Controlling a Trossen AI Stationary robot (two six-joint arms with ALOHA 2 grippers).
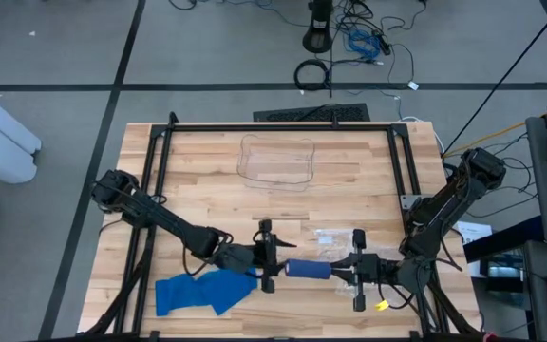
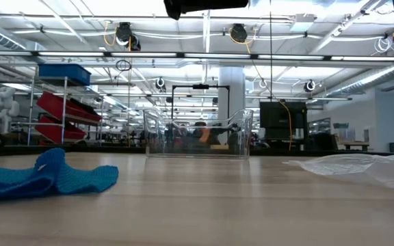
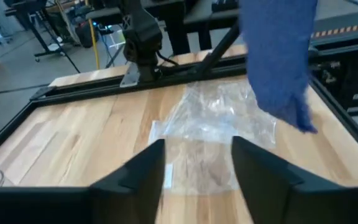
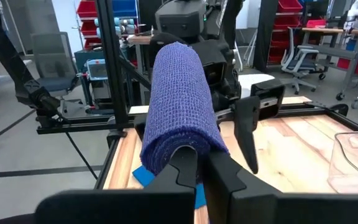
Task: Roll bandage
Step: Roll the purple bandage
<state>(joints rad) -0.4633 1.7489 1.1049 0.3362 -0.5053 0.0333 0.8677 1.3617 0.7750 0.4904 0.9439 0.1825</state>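
Blue bandage (image 1: 308,270) — partly rolled, lifted near the front edge — separate blue cloth on table.

Both arms are dark, near-black — slim links with chunky rounded joints. The left gripper (image 3: 197,168) has two broad, matte black wedge-shaped fingers; the right gripper (image 4: 199,168) has smooth black moulded ones — with a yellow tag near its wrist.

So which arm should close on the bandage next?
Probably the left. Its gripper stands open at the roll's left end, so it can close on it. The right gripper is shut on the roll.
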